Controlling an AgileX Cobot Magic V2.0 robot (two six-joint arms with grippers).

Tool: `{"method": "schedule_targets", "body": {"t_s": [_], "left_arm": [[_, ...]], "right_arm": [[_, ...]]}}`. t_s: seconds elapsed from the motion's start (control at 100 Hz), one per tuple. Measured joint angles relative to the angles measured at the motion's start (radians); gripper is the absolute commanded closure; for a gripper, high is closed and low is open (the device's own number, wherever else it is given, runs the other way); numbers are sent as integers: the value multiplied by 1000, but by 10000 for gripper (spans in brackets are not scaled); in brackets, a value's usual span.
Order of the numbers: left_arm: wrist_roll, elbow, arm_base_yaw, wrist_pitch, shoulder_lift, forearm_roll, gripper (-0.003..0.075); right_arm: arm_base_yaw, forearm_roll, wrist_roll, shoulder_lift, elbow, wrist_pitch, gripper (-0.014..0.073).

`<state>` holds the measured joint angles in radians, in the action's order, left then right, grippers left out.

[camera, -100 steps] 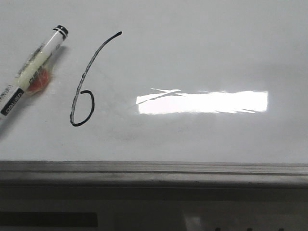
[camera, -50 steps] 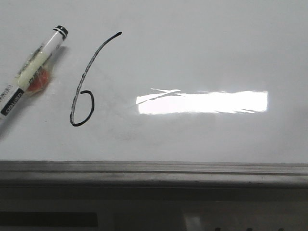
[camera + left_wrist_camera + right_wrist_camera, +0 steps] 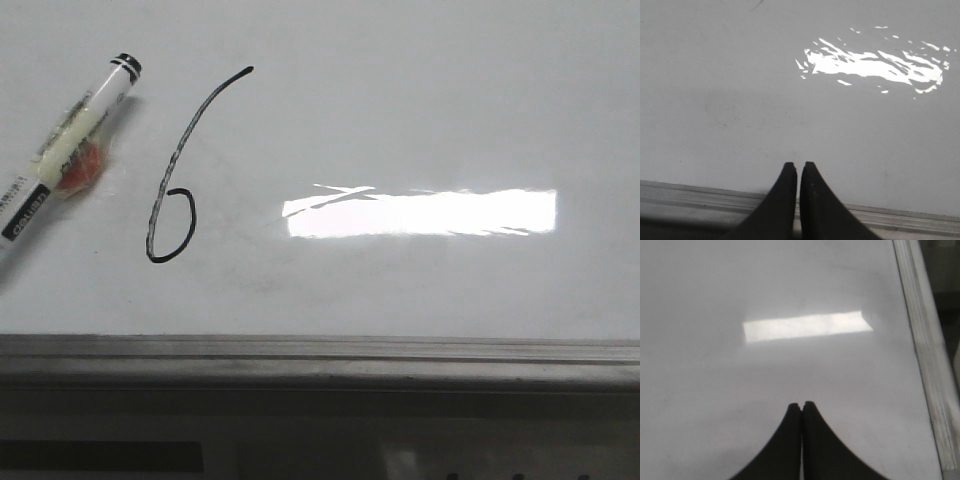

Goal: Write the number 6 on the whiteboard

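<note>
The six is drawn; both pincers are off the pen.

The number 6 (image 3: 172, 190), a thin black marker line with a long slanted stem curling into a small oval loop, sits on the left part of the whiteboard (image 3: 420, 110), a glossy white-grey board with a grey metal frame edge. Just beside it, further left, a white marker pen with a black cap (image 3: 70, 145) lies flat on the board (an orange smudge or tag shows under its barrel). The left pincer (image 3: 798, 167) and right pincer (image 3: 802, 406) are each pressed together, holding nothing, over bare board. The task looks finished; the risk now is an arm dragging across the wet ink and smearing the loop, or nudging the loose pen into it.
</note>
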<state>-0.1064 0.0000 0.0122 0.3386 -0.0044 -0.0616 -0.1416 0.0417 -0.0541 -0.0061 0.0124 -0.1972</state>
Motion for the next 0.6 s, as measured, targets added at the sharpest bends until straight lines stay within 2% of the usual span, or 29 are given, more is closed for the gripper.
{"method": "schedule_targets", "body": {"t_s": [0.15, 0.6], "left_arm": [[0, 0, 0, 0, 0, 0, 741], [0, 0, 0, 0, 0, 0, 741]], "right_arm": [[-6, 12, -4, -4, 0, -127, 665], [-6, 14, -6, -6, 0, -131, 665]]}}
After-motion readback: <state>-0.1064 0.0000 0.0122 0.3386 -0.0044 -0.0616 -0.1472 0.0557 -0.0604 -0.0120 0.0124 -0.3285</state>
